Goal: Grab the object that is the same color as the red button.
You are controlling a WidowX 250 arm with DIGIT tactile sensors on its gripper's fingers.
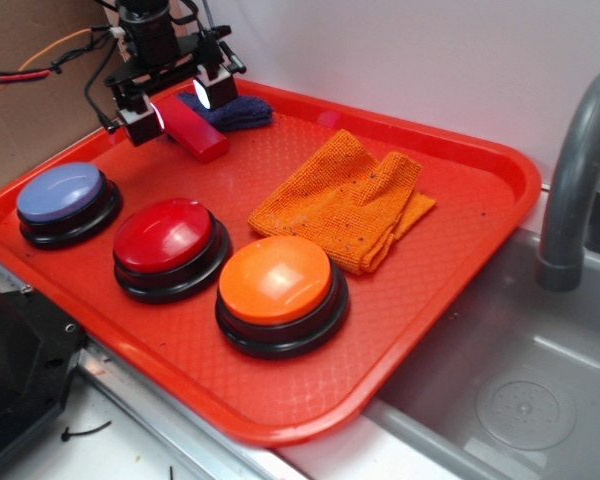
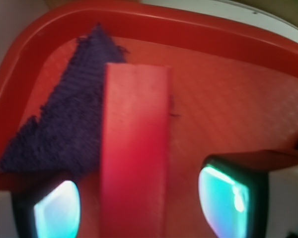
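Orange button sits nearest on the red tray, beside the red button. At the tray's far-left corner, open fingers straddle the red block, apparently without touching; no writing shows.

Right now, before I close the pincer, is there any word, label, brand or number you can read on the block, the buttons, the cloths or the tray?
No readable text in either view.
Red block: plain faces.
Red button, orange button, lavender-blue button: plain domes.
Orange cloth, dark blue cloth: bare weave.
Red tray: only its moulded texture.
Pincer: no marking legible.
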